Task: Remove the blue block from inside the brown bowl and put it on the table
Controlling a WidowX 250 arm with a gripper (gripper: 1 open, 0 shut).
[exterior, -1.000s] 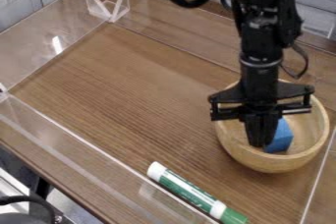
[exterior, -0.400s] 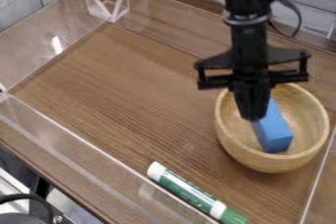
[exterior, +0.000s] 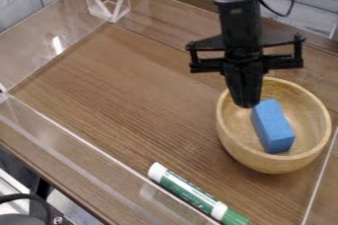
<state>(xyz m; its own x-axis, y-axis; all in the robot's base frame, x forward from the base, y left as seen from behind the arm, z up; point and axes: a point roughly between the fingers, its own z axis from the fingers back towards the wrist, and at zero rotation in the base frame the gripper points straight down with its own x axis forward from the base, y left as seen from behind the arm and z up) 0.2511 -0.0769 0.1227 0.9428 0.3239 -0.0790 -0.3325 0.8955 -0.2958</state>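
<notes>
The blue block [exterior: 274, 127] lies inside the brown bowl [exterior: 232, 134], which stands on the table [exterior: 132, 101] at the right. My gripper [exterior: 247, 99] hangs point-down above the bowl's left part, its tip just over the block's upper left end. The fingers are together and nothing shows between them. The block rests on the bowl's floor, apart from the fingers as far as I can tell.
A white-and-green marker [exterior: 195, 192] lies near the table's front edge, left of and below the bowl. Clear acrylic walls [exterior: 59, 43] run along the table's edges. Bare wood spreads left of the bowl.
The gripper has risen out of the bowl and drifted a little left. The blue block stayed in the bowl and now shows more fully.
</notes>
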